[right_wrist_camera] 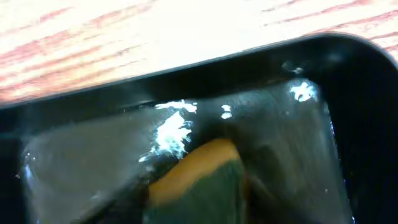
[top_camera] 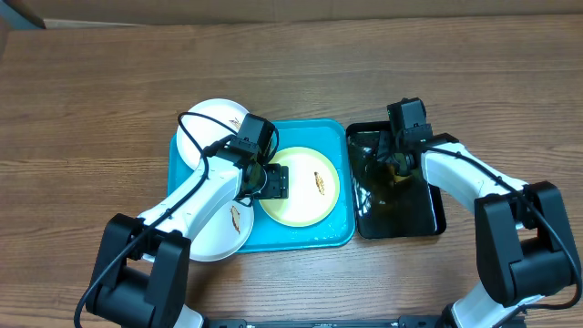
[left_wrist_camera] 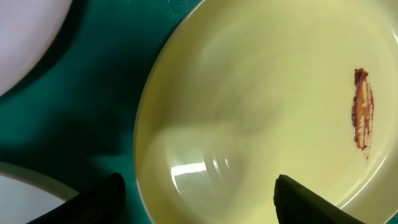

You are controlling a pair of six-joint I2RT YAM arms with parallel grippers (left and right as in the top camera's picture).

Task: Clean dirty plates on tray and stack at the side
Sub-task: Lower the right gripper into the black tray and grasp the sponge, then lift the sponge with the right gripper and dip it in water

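At the tray's (top_camera: 314, 237) far left corner one white plate (top_camera: 209, 123) overlaps the rim; at its near left corner a second white plate (top_camera: 219, 240), brown-smeared, does likewise, the left arm (top_camera: 196, 200) hiding part of both. Inside the tray the left tool (top_camera: 275, 180) hangs wide and empty over the left edge of the smeared yellow-green plate (top_camera: 310, 187) lying flat there. Stiff, smooth, probably slippery: take it by the raised rim. Just right of the tray, in the black tray (top_camera: 424, 214), the right tool (top_camera: 396, 159) sits by a blurred, cut-off sponge (right_wrist_camera: 199, 180); whether it grips I cannot tell.
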